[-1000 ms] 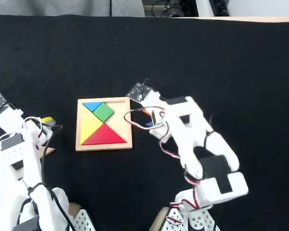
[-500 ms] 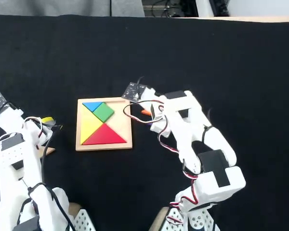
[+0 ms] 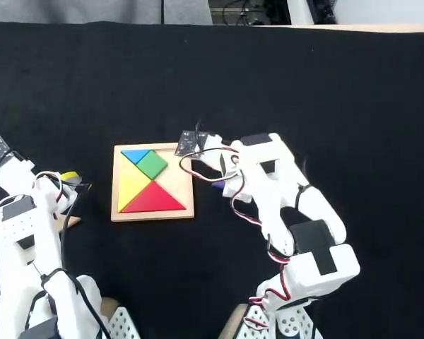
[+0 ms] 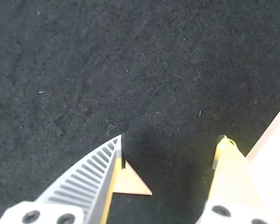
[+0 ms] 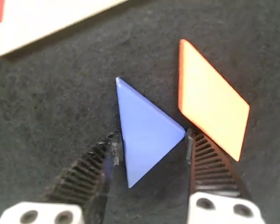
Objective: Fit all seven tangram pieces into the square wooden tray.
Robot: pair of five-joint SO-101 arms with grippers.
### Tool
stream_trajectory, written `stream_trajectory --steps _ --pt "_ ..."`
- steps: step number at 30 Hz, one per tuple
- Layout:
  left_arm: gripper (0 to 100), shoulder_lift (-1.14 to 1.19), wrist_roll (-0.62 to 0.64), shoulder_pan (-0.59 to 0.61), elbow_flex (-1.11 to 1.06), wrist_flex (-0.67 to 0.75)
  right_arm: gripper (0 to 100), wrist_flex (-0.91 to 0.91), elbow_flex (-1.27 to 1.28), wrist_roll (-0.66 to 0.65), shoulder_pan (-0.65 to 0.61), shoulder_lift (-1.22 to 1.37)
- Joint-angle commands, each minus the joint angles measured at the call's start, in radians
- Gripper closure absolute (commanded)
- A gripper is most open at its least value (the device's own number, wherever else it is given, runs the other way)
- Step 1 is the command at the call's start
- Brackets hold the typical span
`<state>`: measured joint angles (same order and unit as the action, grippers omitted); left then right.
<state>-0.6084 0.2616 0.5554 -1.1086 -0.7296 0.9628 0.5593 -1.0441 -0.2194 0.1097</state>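
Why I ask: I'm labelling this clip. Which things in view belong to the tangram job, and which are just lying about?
Job: wooden tray; inside it light blue triangle, green square, yellow triangle, red triangle; outside it violet-blue triangle, orange parallelogram, pale wooden triangle.
Lying about: cables, grey cloth, both beyond the table's far edge.

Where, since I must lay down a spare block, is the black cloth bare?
Bare: the wide cloth beyond the tray, the stretch right of the right arm, and the patch on the tray's near side. Crowded: beside the tray's right edge, where the right pincer straddles the purple triangle next to the orange piece.
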Motion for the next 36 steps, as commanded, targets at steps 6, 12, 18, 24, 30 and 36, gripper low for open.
stream_trajectory --steps 6,12,18,24,30,36 --pt "69 -0.021 0.006 0.008 0.007 0.015 71.6 0.003 -0.05 -0.069 -0.018 -0.005" --pt "69 -0.02 0.006 0.008 0.008 0.015 73.1 0.003 -0.05 -0.109 -0.018 -0.004" --pt "69 -0.02 0.006 0.008 0.008 0.015 85.0 0.006 -0.085 -0.114 -0.02 0.07" --pt "69 -0.02 0.006 0.008 0.008 0.015 85.3 0.034 -0.104 -0.106 -0.018 0.056" --pt "69 -0.02 0.008 0.007 0.007 0.015 85.4 0.092 -0.157 0.025 -0.061 -0.097" --pt "69 -0.02 0.008 0.007 0.007 0.015 85.4 0.072 -0.228 0.318 -0.224 -0.124"
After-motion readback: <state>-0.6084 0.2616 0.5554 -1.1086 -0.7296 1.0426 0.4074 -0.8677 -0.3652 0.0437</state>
